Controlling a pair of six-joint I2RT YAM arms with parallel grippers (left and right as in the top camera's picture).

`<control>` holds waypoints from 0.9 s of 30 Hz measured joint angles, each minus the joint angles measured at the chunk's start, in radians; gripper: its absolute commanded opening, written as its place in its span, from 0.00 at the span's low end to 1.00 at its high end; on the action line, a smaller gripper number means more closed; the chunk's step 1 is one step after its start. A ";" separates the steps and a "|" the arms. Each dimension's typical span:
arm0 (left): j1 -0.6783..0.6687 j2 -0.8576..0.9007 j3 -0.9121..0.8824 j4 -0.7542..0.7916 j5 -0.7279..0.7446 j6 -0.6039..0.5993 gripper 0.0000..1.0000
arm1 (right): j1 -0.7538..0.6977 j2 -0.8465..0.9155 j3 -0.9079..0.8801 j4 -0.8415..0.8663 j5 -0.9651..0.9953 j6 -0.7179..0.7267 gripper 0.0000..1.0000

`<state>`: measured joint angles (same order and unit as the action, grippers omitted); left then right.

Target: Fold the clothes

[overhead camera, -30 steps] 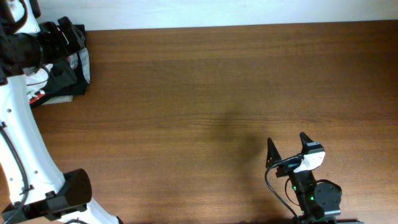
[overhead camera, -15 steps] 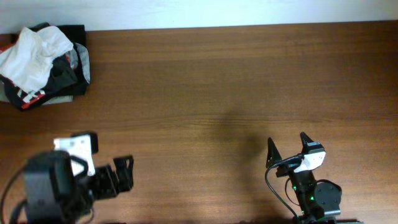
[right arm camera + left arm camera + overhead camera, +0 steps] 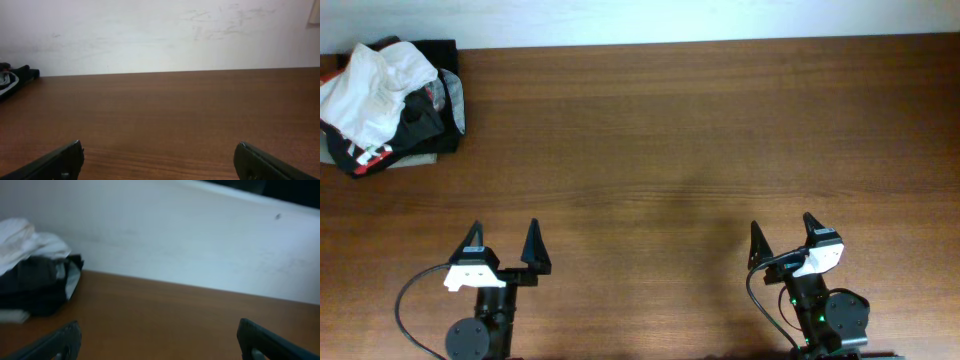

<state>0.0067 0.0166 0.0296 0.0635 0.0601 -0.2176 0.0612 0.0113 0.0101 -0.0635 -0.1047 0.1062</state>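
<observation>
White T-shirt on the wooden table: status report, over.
Left gripper open, empty. Right gripper open, empty. Crumpled white T-shirt atop dark garment pile, far-left corner, untouched. Nothing in the way.

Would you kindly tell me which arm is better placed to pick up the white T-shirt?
Left, probably. The white T-shirt lies crumpled on the pile at the table's far left corner, nearer the left gripper; the right gripper sits well across the table. Both are open and empty.

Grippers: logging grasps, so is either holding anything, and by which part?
Nothing held: left gripper and right gripper stand open, empty; white T-shirt lies apart.
</observation>
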 measured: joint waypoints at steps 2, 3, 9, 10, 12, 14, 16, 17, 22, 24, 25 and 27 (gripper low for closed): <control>0.000 -0.001 -0.020 0.064 -0.035 0.000 0.99 | 0.000 0.000 0.000 0.000 0.000 0.000 0.99; 0.000 -0.002 -0.020 0.112 -0.039 0.000 0.99 | 0.000 0.000 0.000 0.000 0.000 0.000 0.99; 0.000 -0.008 -0.016 -0.072 -0.058 0.041 0.99 | 0.000 0.000 0.000 0.000 0.000 -0.001 0.99; 0.000 -0.008 -0.018 -0.129 -0.058 0.082 0.99 | 0.000 0.000 0.000 0.000 0.000 -0.001 0.99; 0.000 -0.006 -0.018 -0.139 -0.050 0.167 0.99 | 0.000 0.000 0.000 0.000 0.000 -0.001 0.99; 0.000 -0.006 -0.018 -0.139 -0.049 0.197 0.99 | 0.000 0.000 0.000 0.000 0.000 -0.001 0.99; 0.000 -0.006 -0.018 -0.139 -0.049 0.208 0.99 | 0.000 0.000 0.000 0.000 0.000 -0.001 0.99; 0.000 -0.006 -0.018 -0.139 -0.049 0.211 0.99 | 0.000 0.000 0.000 0.000 0.000 -0.001 0.99; 0.000 -0.006 -0.018 -0.139 -0.049 0.218 0.99 | 0.000 0.000 0.000 0.000 0.000 -0.001 0.98; 0.000 -0.006 -0.018 -0.139 -0.048 0.218 0.99 | 0.000 0.000 0.000 0.000 0.000 0.000 0.99; 0.000 -0.006 -0.018 -0.139 -0.048 0.218 0.99 | 0.000 0.000 0.000 0.000 0.000 0.000 0.99; 0.000 -0.006 -0.018 -0.139 -0.048 0.218 0.99 | 0.000 0.000 0.000 0.000 0.000 -0.001 0.99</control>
<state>0.0067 0.0109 0.0116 -0.0753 0.0116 0.0006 0.0612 0.0113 0.0101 -0.0635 -0.1047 0.1055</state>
